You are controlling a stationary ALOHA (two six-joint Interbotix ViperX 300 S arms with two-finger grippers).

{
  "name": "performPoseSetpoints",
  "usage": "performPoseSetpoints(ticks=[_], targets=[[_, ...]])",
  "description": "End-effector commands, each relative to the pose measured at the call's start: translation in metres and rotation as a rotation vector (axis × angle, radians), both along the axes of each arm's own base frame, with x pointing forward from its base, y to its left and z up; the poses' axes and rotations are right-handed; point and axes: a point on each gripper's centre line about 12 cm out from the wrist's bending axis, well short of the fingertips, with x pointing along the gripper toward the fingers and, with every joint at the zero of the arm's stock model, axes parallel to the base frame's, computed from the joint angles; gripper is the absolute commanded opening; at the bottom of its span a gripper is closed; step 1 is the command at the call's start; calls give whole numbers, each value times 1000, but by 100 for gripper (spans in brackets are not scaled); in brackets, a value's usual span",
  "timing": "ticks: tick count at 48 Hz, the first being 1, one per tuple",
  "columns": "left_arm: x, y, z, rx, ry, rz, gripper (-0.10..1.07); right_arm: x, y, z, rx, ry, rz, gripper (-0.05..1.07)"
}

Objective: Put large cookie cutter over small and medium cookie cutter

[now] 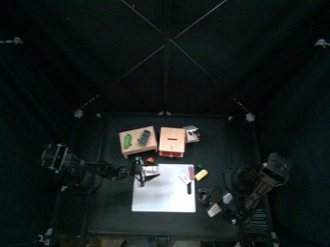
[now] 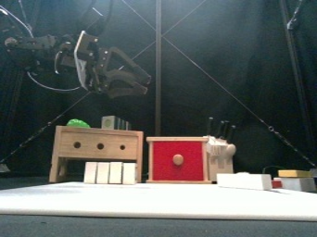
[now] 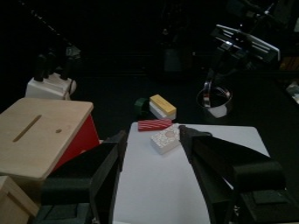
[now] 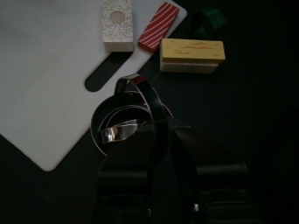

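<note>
In the right wrist view the cookie cutters are dark metal rings lying one inside another. The large cookie cutter [image 4: 114, 133] is outermost, and a smaller ring [image 4: 140, 109] shows within it. I cannot tell small from medium. They sit just off the white sheet's [image 4: 52, 79] edge, right at my right gripper [image 4: 149, 144]. From the left wrist view the rings [image 3: 214, 98] sit under the right arm. My left gripper [image 3: 163, 156] hovers open over the sheet, holding nothing, and shows high in the front view [image 2: 114, 83].
On the sheet lie a white block [image 3: 163, 140] and a red striped piece [image 3: 155, 125], with a yellow block [image 3: 162, 107] just off it. A wooden box [image 1: 138, 140] and a red box [image 1: 175, 142] stand behind.
</note>
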Motion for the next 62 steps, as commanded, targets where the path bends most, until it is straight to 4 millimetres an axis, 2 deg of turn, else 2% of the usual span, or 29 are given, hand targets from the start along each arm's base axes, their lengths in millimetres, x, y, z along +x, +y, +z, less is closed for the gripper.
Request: performPoseSetpoints(ticks=[1,7,11,18,24,28,37,45,50,55,62], targets=[[2,1,6,-4,-22,7,87,1,3,-1,40,2,5,66],[2,1,6,-7,-23,10,87,2,3,4,47,-12,15,86],[2,1,6,-7,-23,10,87,6,3,16,58,-59,43,94],[2,2,6,-7,-23,12,87,12,0,40,82,-153,109,94],[0,2,4,-6,-17,12,87,6,0,31,122,-115,107,94],[0,2,4,-6,-17,12,87,6,2,33,131,-117,114,94],[0,3,4,-6,-16,14,87,11,25,47,169,-61,223,94],[0,3,4,-6,-16,14,87,8,40,55,260,5,217,94],[0,3,3,-6,-14,14,87,8,26,53,167,8,194,94],[0,3,4,-6,-16,15,87,9,14,60,98,-19,174,94],[-3,3,0,-5,-4,15,87,17,-20,75,17,-69,68,94]])
